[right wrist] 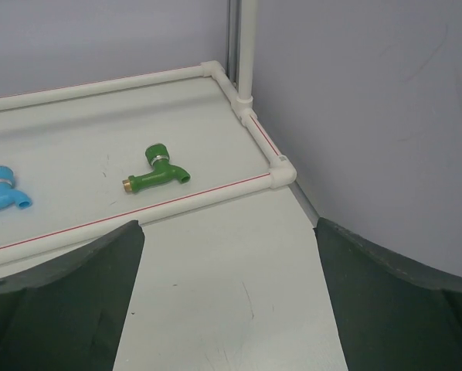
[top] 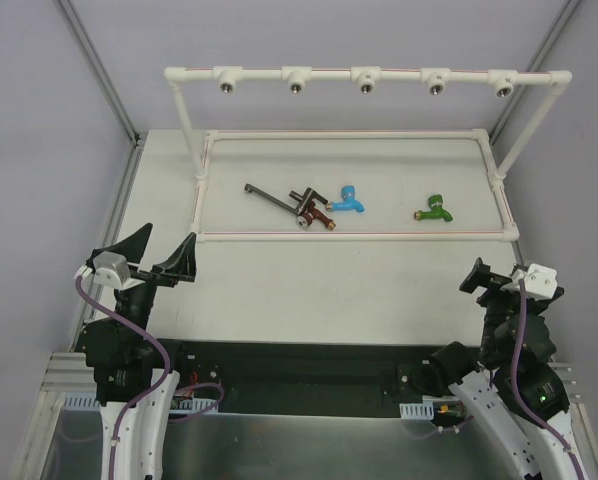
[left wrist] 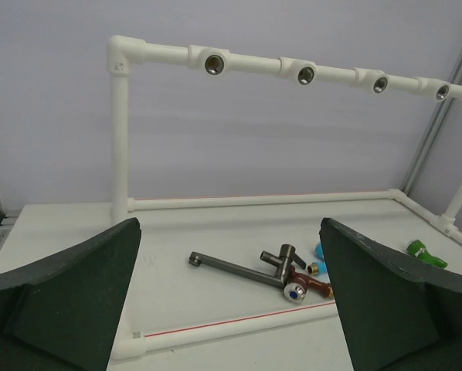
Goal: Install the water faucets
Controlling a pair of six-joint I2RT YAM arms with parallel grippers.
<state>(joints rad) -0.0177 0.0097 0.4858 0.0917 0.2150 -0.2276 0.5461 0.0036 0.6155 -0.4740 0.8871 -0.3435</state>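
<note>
Overhead view from behind, wrist views low and forward, all sharing the green faucet (top: 434, 208)

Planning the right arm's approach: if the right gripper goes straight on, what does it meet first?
Probably the frame's right upright post or the back wall, dead ahead of the right gripper. The green faucet lies left of that line. Depth is unclear; it should stay clear of the table.

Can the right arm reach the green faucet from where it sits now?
Probably yes: the right gripper is open, the green faucet lies alone ahead of it, and only the low white pipe rail crosses between.
</note>
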